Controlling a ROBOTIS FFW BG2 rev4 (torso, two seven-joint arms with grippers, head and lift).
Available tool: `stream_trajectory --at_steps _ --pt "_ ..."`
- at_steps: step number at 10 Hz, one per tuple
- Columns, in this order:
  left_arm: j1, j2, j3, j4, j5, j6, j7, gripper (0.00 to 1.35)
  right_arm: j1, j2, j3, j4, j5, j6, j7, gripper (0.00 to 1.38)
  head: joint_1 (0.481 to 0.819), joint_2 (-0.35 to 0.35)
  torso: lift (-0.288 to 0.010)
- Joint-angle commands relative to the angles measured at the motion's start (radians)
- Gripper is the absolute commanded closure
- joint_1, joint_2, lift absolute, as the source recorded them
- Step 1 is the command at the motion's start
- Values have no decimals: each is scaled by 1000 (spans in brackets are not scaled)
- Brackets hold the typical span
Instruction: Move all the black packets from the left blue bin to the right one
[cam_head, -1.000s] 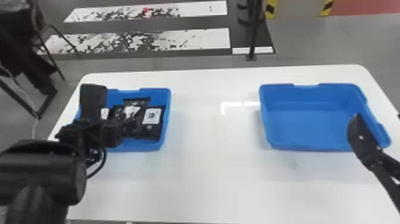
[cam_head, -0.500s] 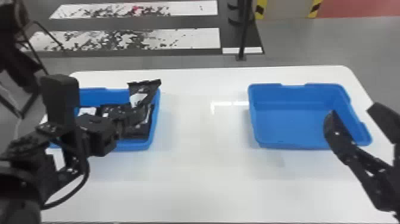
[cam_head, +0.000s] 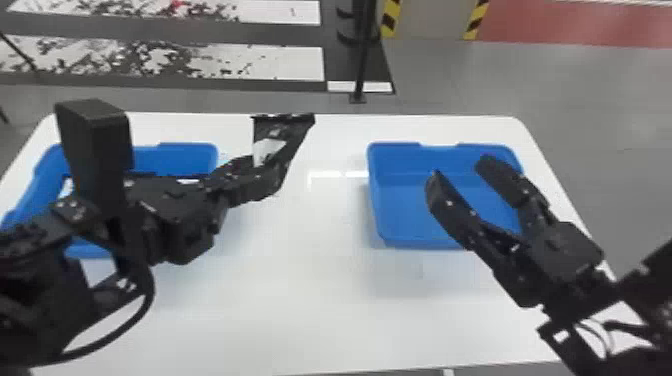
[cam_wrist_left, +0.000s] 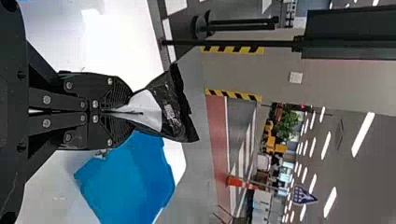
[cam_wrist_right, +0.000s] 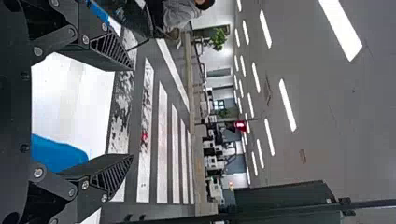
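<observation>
Above the table between the two bins, my left gripper (cam_head: 265, 172) is shut on a black packet (cam_head: 285, 137) with a white label. In the left wrist view the packet (cam_wrist_left: 173, 107) sticks out from the closed fingertips of the left gripper (cam_wrist_left: 128, 112). The left blue bin (cam_head: 175, 151) is partly hidden behind the left arm; its contents are mostly covered. Over the right blue bin (cam_head: 400, 200), my right gripper (cam_head: 457, 165) stands open with nothing between its fingers. The right wrist view shows the right gripper (cam_wrist_right: 130, 112) with its fingers wide apart.
Both bins stand on a white table (cam_head: 280, 300), whose far edge runs behind them. A dark post (cam_head: 365, 55) rises from the floor beyond the table.
The left gripper has lifted the packet out of the left bin and carried it right, over the middle of the table. The right arm has come further into view, over the right bin.
</observation>
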Motion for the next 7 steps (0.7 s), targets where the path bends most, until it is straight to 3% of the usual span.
stream_trajectory --at_steps 1,7 --pt "-7 0 -44 0 12 -8 -1 1211 -35 0 40 -10 -38 64 -1 401 695 -92 -140" --pt "-56 0 -140 10 30 -5 -25 1211 -133 -35 146 26 -100 140 -3 406 695 -90 -140"
